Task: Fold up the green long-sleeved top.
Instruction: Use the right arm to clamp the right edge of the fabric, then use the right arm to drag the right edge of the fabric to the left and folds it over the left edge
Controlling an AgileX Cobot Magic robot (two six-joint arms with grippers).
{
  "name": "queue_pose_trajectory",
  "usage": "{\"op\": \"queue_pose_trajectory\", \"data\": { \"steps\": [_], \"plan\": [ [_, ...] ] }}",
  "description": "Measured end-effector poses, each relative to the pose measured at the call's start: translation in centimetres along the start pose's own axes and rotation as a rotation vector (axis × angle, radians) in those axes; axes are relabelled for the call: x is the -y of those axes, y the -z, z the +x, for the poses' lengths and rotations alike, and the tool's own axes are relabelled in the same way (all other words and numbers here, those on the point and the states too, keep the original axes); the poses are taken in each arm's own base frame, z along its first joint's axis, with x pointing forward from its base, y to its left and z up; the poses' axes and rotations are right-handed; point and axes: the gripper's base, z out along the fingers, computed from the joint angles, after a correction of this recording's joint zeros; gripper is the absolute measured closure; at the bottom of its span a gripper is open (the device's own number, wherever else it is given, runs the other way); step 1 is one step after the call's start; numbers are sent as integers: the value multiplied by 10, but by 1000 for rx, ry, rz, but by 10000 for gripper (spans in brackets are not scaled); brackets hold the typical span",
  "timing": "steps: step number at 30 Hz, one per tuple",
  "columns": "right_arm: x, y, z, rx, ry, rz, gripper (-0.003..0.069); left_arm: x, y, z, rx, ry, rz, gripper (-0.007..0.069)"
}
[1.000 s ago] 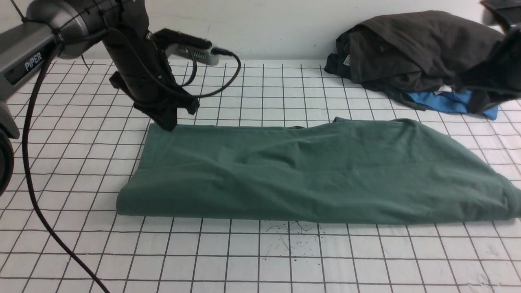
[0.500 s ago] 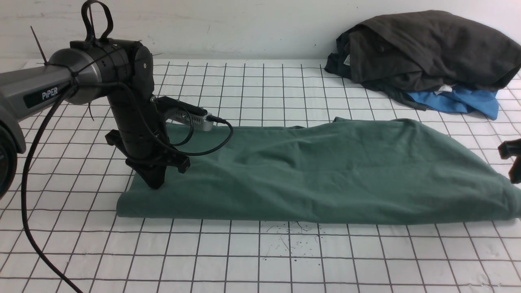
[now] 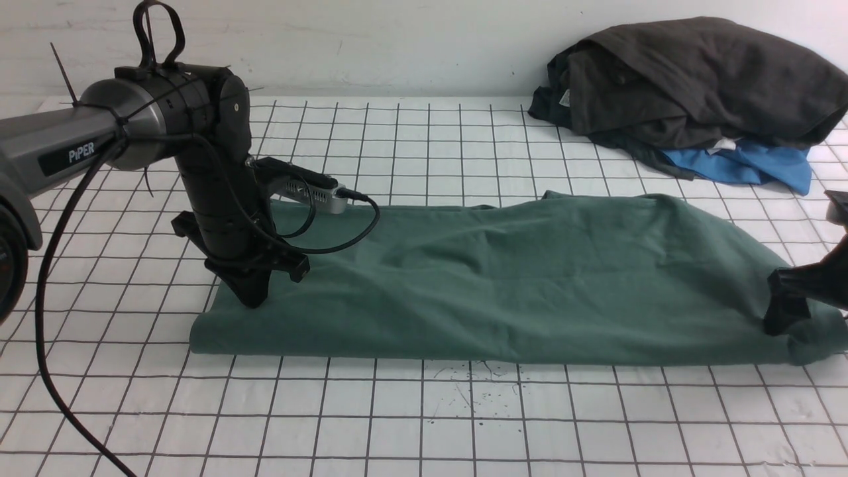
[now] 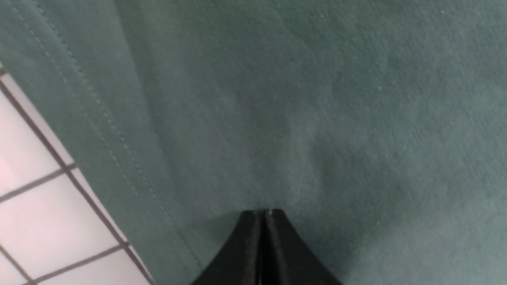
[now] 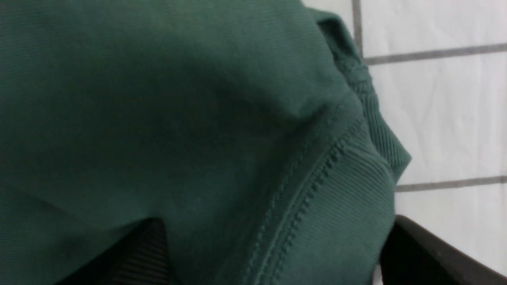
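The right gripper, at the right end of the green long-sleeved top, is cut off by the front view's edge, as is that end itself. Behind the top, dark garments bury most of a blue garment; specks just in front are too small to identify.

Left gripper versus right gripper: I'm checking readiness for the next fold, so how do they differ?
The left gripper is shut; the right gripper is open. The left gripper's tip rests on the flat left end of the green long-sleeved top; the right gripper straddles the ribbed edge at its right end. Both are down at the top.
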Motion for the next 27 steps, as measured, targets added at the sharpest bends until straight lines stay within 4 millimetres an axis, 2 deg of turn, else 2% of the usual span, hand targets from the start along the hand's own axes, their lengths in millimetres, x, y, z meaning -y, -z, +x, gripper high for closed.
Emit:
{"op": "queue_pose_trajectory", "data": {
  "steps": [5, 6, 7, 10, 11, 12, 14, 19, 21, 23, 25, 27],
  "plan": [
    [-9, 2, -1, 0, 14, 41, 126, 0, 0, 1, -9, 0, 2, 632],
    [-11, 3, -2, 2, 19, 49, 182, 0, 0, 1, -9, 0, 2, 632],
    [-11, 3, -2, 3, 17, 49, 193, 0, 0, 1, -9, 0, 2, 632],
    [-11, 9, -2, 15, 40, 81, 402, 0, 0, 1, -9, 0, 2, 632],
    [-11, 10, -2, 17, 42, 83, 414, 0, 0, 1, -9, 0, 2, 632],
    [-11, 19, -2, 40, 49, 92, 512, 0, 1, 1, -7, 0, 2, 632],
    [-11, 36, -2, 81, 65, 112, 616, 1, 6, 1, 5, -2, -1, 632],
    [-2, 84, 1, 195, 104, 226, 649, 4, 35, 6, 69, -6, -15, 632],
    [5, 111, 5, 257, 81, 283, 648, 6, 58, 11, 120, -10, -27, 632],
    [6, 129, 8, 298, 63, 303, 648, 8, 75, 15, 158, -12, -36, 632],
    [-2, 155, 9, 358, 68, 310, 648, 11, 98, 22, 212, -16, -48, 632],
    [-25, 184, 6, 427, 121, 288, 648, 15, 120, 30, 268, -20, -61, 632]
  ]
}}
